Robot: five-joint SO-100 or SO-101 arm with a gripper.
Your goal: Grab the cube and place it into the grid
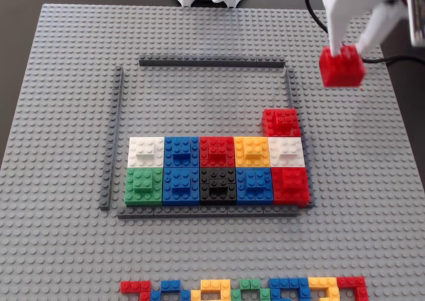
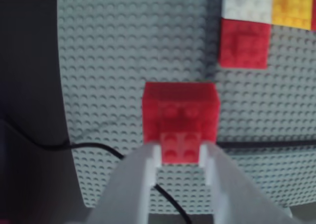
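Wrist view: white gripper [image 2: 180,152] pinches the red cube [image 2: 180,116] by its small top brick.
Cube spot: up in the air, right of the grid [image 1: 117,115], outside its frame.
Writing: nothing readable, just studs.

Grid [image 1: 120,108] upper rows free; red cube [image 1: 281,121] blocks corner.

Grey studded baseplate [image 1: 66,248]; on it, below-left of the gripper [image 1: 345,47], the grid [image 1: 118,135] of coloured cubes; multicoloured strip [image 1: 246,289] at the bottom edge.
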